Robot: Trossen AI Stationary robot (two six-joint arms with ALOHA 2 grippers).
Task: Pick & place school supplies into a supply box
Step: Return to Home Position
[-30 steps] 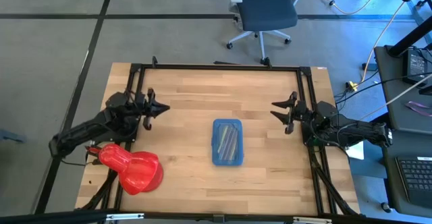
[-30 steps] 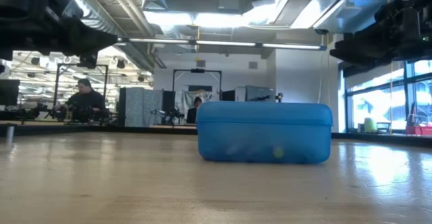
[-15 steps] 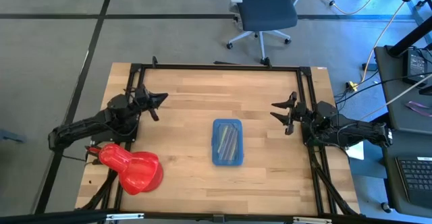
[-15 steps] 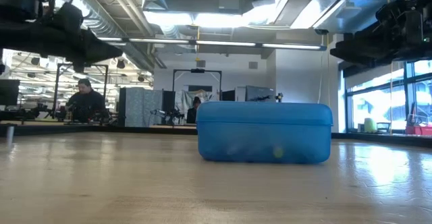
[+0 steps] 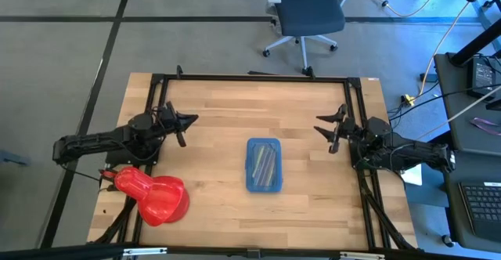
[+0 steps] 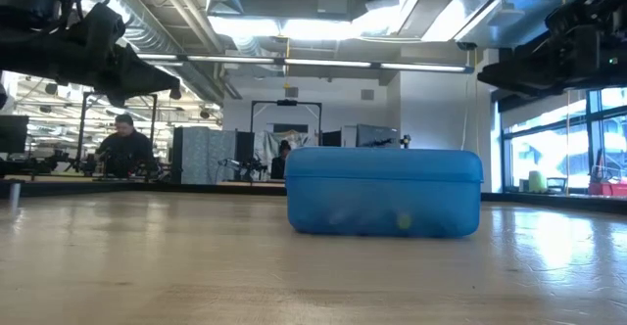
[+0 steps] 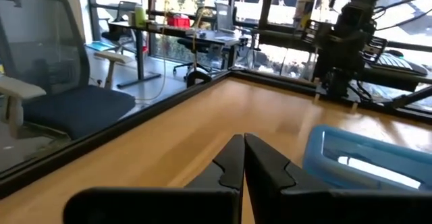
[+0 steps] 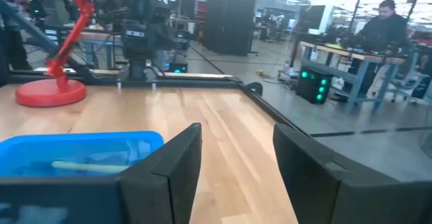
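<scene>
The supply box [image 5: 264, 164] is a translucent blue case lying closed and flat in the middle of the wooden table, also in the low view [image 6: 383, 191]. Thin pens and pencils [image 5: 264, 163] show through its lid, and a pale pencil [image 8: 88, 164] shows in the right wrist view. My left gripper [image 5: 193, 120] hangs shut above the table's left part, left of the box [image 7: 364, 160], and points toward the right edge. My right gripper [image 5: 326, 131] hangs open at the right, its fingers [image 8: 172, 166] pointing toward the box [image 8: 74, 150] with nothing between them.
A big glossy red object [image 5: 153, 196] lies at the near left corner, close to my left arm. A black frame rail [image 5: 250, 77] runs round the table. An office chair [image 5: 309, 13] stands beyond the far edge. A person [image 6: 122, 144] sits in the room behind.
My left arm has swung round, so its forearm now lies more level across the table's left side. Its gripper has turned with it, dipped a little and stayed shut.
</scene>
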